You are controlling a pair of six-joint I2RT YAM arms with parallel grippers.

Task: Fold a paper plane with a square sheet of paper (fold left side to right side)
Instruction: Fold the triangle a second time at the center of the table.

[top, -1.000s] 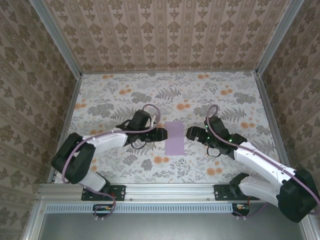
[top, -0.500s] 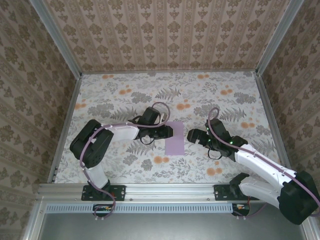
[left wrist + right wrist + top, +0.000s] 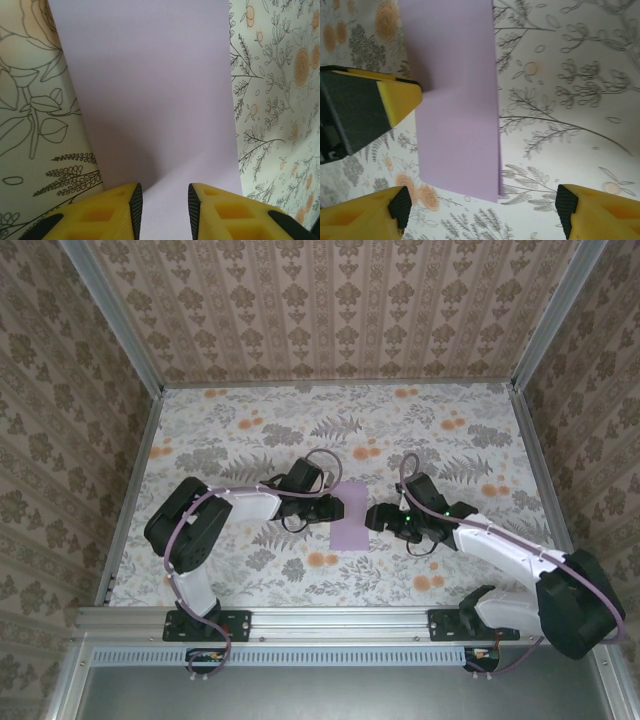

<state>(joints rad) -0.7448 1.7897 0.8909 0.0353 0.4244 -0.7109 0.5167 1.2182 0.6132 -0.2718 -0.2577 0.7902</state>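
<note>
The pale lilac sheet of paper [image 3: 349, 517] lies flat on the flowered table as a tall rectangle folded in half. Two layered edges show along its right side in the right wrist view [image 3: 455, 100]. My left gripper [image 3: 335, 507] sits over the sheet's left edge. Its yellow fingers [image 3: 131, 207] stand a narrow gap apart above the lilac paper [image 3: 150, 90], with nothing pinched between them [image 3: 164, 202]. My right gripper [image 3: 372, 519] is just right of the sheet, low and open wide [image 3: 482, 207], with bare table between its pads.
The flowered tabletop [image 3: 240, 430] is walled by patterned panels, with a metal rail [image 3: 340, 620] at the near edge. In the right wrist view the left gripper's yellow finger [image 3: 397, 100] rests at the paper's left edge.
The left gripper moved right onto the paper's left edge and its jaws narrowed. The right gripper slid left toward the paper's right edge and closed slightly.
</note>
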